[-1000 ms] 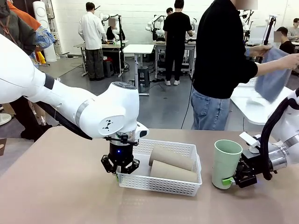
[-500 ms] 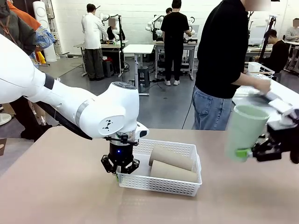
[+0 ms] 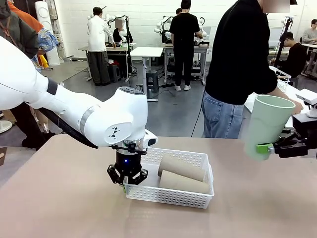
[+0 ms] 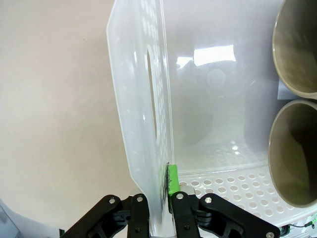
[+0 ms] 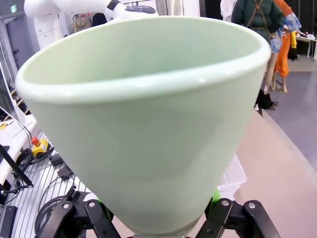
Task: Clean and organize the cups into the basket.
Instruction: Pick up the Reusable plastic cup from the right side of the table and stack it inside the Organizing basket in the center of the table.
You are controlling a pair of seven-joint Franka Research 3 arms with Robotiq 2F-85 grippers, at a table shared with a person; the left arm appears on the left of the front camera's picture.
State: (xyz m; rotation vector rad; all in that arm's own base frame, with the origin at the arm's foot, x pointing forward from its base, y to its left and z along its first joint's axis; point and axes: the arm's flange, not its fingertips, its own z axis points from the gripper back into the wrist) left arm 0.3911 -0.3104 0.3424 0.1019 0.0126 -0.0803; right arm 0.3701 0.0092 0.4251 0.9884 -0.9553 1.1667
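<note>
The left claw (image 3: 126, 186) points straight down and pinches the near short wall of the basket (image 3: 171, 197), which stretches away from it on the table (image 3: 59, 198). Just beyond the claw, inside the basket, two beige-brown cups (image 3: 182, 167) lie on their sides, side by side, with their mouths turned toward the pinched wall. The left wrist view shows what the front view hides. The wall runs up between the two fingers, and a green pad (image 4: 172, 179) presses on its inner face. The outer finger sits behind cloudy plastic, so its contact looks likely but cannot be made out for sure. The right claw (image 3: 263, 148) grips the narrow lower end of the mint green cup (image 3: 268, 124). The cup rises from the claw mouth-up and leaning a little. It is held clear above the table and well apart from the basket. The front view gives that height and shows a person (image 3: 237, 59) standing just behind the cup. The right wrist view instead shows the cup's smooth flared rim close up, with the claw's black fingers flanking its base on either side.
</note>
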